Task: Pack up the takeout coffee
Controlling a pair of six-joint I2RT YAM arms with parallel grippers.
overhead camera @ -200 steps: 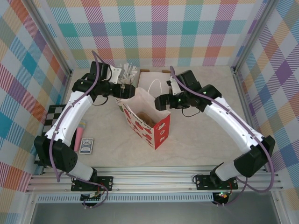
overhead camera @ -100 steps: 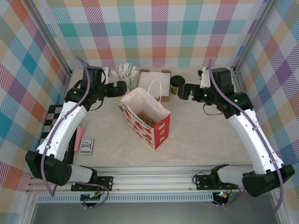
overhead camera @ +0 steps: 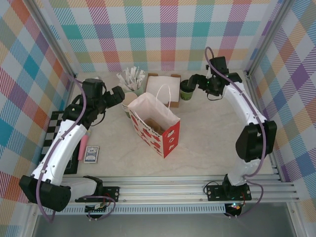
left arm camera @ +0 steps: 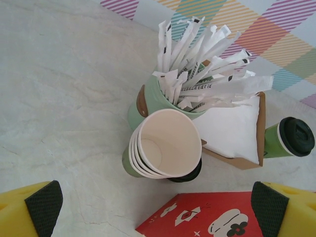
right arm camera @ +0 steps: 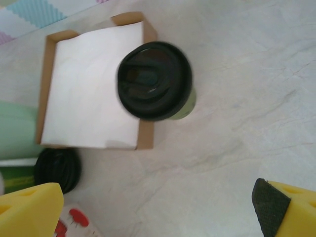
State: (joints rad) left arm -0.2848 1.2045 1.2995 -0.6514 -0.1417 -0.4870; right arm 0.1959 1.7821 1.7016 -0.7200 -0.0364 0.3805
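Here the right arm runs up the right side of the table and bends left at the far end, so the right gripper (overhead camera: 194,82) points left and downward. Its jaws are spread wide with nothing between them, and its wrist view shows one yellow finger (right arm camera: 29,210) in each lower corner. The left arm arcs up the left side, and the left gripper (overhead camera: 117,94), also spread wide and empty, hangs above a stack of cream cups (left arm camera: 165,145) and a pale-green cup of packets (left arm camera: 197,84). The coffee (right arm camera: 155,81) is a small dark-green cup with a round black lid that has a raised oval in its middle; it stands upright on the table. It sits just ahead of the right gripper's fingertips, roughly centred between them and untouched. It is close against the near right corner of a brown box (right arm camera: 47,89) lined with white paper, though whether they touch I cannot tell. From the left gripper it lies well off to the right, beyond that box. An open red-and-white bag (overhead camera: 155,126) stands nearer the arm bases, between both grippers.
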